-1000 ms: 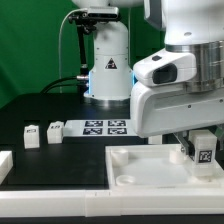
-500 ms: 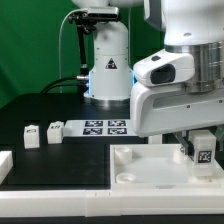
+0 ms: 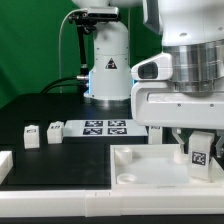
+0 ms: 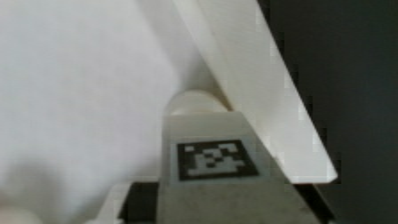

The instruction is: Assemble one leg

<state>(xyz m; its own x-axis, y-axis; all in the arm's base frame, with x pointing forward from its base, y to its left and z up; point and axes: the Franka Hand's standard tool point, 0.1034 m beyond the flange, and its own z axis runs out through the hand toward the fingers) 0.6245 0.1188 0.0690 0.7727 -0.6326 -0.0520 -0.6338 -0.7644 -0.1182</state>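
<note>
four legs (image 3: 30, 136) (image 3: 55, 130) (image 3: 200, 152), one panel (image 3: 150, 172), one marker board (image 3: 105, 126) — one cut-off piece (image 3: 4, 166).

A plain green backdrop (image 3: 30, 50) fills the space behind the scene and shows again higher up, toward the exterior view's right. In front of it stands a table (image 3: 60, 165) with a matte black top. A pale band (image 3: 50, 208) runs along its near edge. The light is bright and even, casting soft shadows on the black surface.
</note>
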